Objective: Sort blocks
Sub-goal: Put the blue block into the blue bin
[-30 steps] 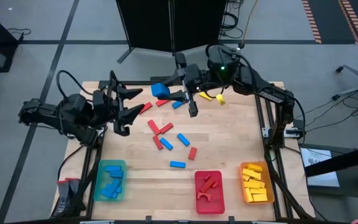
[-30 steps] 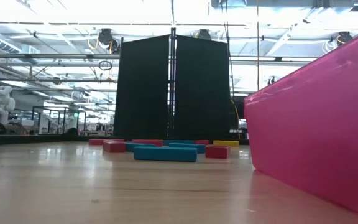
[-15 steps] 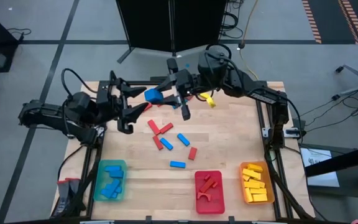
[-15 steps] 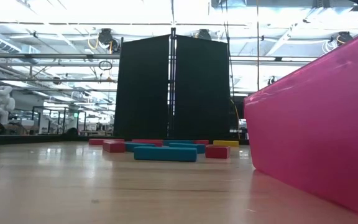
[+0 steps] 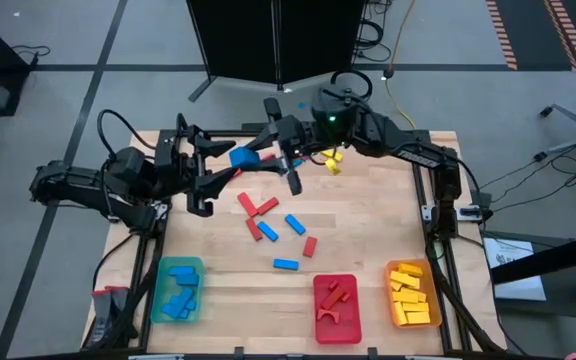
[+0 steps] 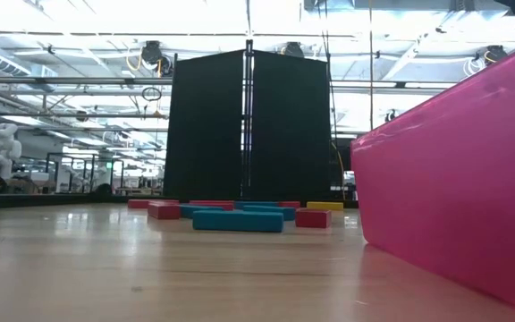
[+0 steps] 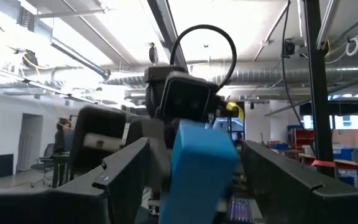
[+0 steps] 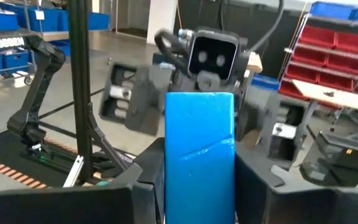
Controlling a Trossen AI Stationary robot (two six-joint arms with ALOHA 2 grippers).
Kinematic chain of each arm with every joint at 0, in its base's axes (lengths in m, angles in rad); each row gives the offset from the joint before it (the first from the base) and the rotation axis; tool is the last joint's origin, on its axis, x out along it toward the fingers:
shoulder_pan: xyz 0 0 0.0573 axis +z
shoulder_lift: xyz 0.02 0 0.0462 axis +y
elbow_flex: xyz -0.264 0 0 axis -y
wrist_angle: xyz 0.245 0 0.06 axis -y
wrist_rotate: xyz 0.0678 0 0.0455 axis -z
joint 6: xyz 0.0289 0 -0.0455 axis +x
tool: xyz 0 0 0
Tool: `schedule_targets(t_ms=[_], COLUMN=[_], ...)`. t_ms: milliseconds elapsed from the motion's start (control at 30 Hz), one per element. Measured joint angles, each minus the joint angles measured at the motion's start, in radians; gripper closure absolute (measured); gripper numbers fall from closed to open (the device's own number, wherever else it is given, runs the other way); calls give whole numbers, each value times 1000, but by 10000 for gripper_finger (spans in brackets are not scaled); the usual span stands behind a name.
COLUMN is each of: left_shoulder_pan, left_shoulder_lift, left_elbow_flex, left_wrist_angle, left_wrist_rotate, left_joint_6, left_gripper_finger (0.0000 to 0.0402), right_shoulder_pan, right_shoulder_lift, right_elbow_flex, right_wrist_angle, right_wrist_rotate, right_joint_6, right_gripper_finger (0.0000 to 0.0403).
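While one blue block (image 5: 244, 156) is held in the air over the far side of the worktop (image 5: 368, 235), pinched by the right end effector (image 5: 264, 158) and presented between the spread fingers of the left end effector (image 5: 220, 168), the rest of the stock lies loose or binned.

Handling, judged: small solid bars, likely light, rigid and smooth-faced; not fragile. They should not deform under a pinch, but a smooth face may slip if caught near a corner. Best hold: across the two long flat sides, near the middle. The held block shows its free end toward the left arm, so that end is the natural place for a second grip.

Count, high view:
- Loose blue blocks on the worktop: four (image 5: 286, 264), plus the one held.
- Loose red blocks: about five, clustered mid-worktop (image 5: 259, 208); some overlap, so the figure is approximate.
- Loose yellow blocks: apparently two, at the far edge by the right arm (image 5: 331, 160); partly hidden.
- Trays: three along the near edge. Green tray (image 5: 157, 290) holds several blue pieces; red tray (image 5: 318, 312) holds red pieces, arches among them; orange tray (image 5: 392, 290) holds a stack of yellow bars. Contents too crowded to count exactly.
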Motion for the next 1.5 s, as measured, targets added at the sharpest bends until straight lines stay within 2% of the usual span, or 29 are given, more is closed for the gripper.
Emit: schedule_targets(t_ms=[967,1100,1333,1500], left_shoulder_pan=[6,6,6,9], left_shoulder_lift=[0,0,0,0], left_elbow_flex=[0,0,0,0], left_wrist_angle=[-3,-2,-3,-3], left_wrist_rotate=[-4,-6,-7,-10], left_joint_6=[10,33,74,88], left_gripper_finger=[143,172,266,272], right_shoulder_pan=[-2,-2,-3,-3], right_shoulder_lift=[9,9,9,10], right_elbow_flex=[-1,-1,-1,-1], right_wrist_angle=[37,32,30,30], right_wrist_rotate=[0,0,7,7], right_joint_6=[6,6,16,18], right_gripper_finger=[292,292,292,292])
